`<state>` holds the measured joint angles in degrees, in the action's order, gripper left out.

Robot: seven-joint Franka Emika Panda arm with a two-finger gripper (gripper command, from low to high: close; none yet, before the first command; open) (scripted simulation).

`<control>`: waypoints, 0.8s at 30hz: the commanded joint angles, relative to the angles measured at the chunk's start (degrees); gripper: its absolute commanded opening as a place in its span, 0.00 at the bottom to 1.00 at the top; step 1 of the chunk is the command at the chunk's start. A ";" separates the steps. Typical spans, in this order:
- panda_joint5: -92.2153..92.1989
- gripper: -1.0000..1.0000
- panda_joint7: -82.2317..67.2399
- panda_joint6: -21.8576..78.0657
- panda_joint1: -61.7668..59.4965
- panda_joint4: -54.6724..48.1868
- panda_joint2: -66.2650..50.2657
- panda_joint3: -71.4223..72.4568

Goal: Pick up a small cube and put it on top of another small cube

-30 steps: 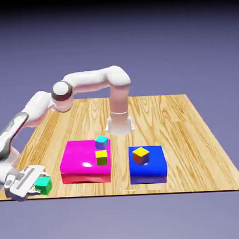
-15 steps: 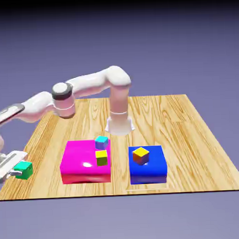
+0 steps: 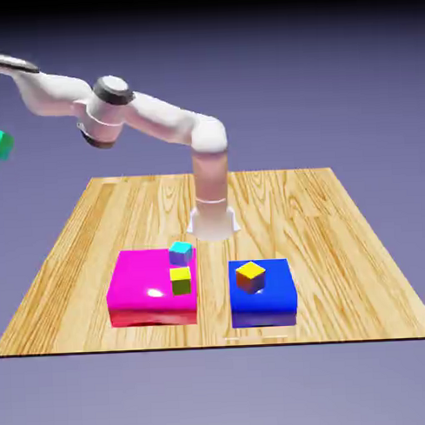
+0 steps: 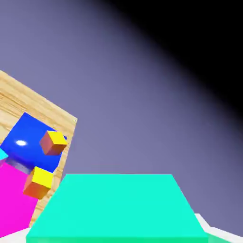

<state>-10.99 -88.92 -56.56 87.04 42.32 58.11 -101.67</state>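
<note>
Blue-violet backdrop is surrounding a pale wood-grain worktop (image 3: 341, 289), on which a glossy magenta flat block (image 3: 141, 284) and a glossy blue flat block (image 3: 264, 311) are lying side by side. A small cyan-topped cube with blue sides (image 3: 180, 254) and a small yellow-topped cube with olive sides (image 3: 181, 282) are sitting on the magenta block, while a small yellow-topped cube with orange-brown sides (image 3: 251, 277) is resting on the blue one.

What is changing is height: half a second ago the small teal-green cube (image 4: 114, 206) was down near the worktop's edge, and now it is hanging well above that level, at the exterior view's left border. The white pincer (image 4: 116, 237) is closing firmly on it, its jaws only a cube's width apart, and the cube is filling the hand view's lower part. The pick-up is seemingly succeeding, but the stacking is still waiting. The arm is probably needing to swing back inward and lower gently over another cube; so high and far out, a slip would be costly.
</note>
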 commanded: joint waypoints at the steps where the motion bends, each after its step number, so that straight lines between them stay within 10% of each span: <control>1: -0.77 0.00 -0.78 0.47 -0.91 0.40 -2.08 0.66; 24: -17.18 0.00 -19.30 12.17 -21.86 9.50 -49.84 15.97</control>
<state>-28.09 -108.26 -44.36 65.17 51.82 8.28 -85.70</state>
